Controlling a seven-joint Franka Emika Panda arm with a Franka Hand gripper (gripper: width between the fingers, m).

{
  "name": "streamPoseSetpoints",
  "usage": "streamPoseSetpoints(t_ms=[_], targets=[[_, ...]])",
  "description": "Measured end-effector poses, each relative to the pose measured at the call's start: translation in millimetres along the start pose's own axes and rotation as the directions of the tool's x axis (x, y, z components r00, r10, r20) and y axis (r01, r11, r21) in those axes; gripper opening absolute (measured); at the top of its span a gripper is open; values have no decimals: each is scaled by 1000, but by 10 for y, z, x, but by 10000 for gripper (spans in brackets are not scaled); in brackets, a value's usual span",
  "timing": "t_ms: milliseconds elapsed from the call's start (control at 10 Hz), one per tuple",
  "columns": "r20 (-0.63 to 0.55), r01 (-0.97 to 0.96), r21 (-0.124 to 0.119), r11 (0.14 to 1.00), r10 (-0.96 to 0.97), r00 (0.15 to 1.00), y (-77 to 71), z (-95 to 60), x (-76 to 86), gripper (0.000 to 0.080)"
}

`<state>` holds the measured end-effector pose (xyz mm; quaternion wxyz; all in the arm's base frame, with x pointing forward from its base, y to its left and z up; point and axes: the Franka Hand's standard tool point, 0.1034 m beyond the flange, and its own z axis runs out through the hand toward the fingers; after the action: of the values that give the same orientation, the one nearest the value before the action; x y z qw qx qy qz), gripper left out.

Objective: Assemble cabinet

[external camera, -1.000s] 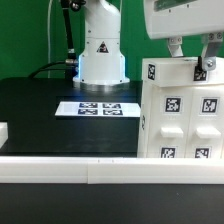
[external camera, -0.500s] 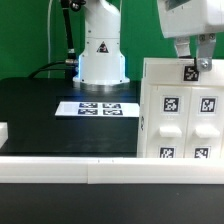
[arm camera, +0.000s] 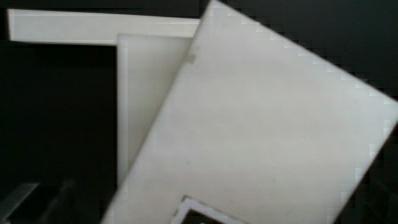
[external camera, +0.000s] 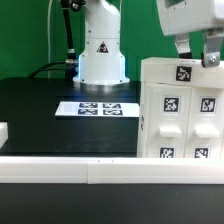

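The cabinet [external camera: 180,110] is a tall white box of flat panels with black-and-white tags, standing at the exterior view's right on the black table. My gripper [external camera: 198,52] hangs just above its top edge at the upper right. Its two fingers [external camera: 183,45] stand apart, and I see nothing held between them. In the wrist view a large white panel of the cabinet [arm camera: 267,130] fills the picture, tilted, with a tag corner [arm camera: 205,212] at its edge. A second white panel edge [arm camera: 134,90] lies behind it. The fingertips are not distinct there.
The white robot base [external camera: 100,50] with a triangle sticker stands at the back. The marker board [external camera: 98,108] lies flat in front of it. A white rail [external camera: 70,165] runs along the table's front edge, and a small white part [external camera: 3,131] sits at the exterior view's left.
The gripper has shifted toward the exterior view's right and risen slightly. The cabinet's top edge and its top tag have shifted left.
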<state>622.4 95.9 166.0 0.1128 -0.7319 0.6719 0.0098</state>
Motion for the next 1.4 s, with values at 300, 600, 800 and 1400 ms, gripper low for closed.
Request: streamPoseSetpoints(t_ms=[300, 600, 800, 1400], targets=[[31, -8, 22, 1000, 8, 999, -56, -89, -38, 797], [30, 40, 18, 999, -41, 999, -44, -74, -51, 797], [44, 232, -5, 973, -231, 972, -37, -87, -78, 797], [60, 760, -24, 650, -758, 650, -43, -99, -60, 797]])
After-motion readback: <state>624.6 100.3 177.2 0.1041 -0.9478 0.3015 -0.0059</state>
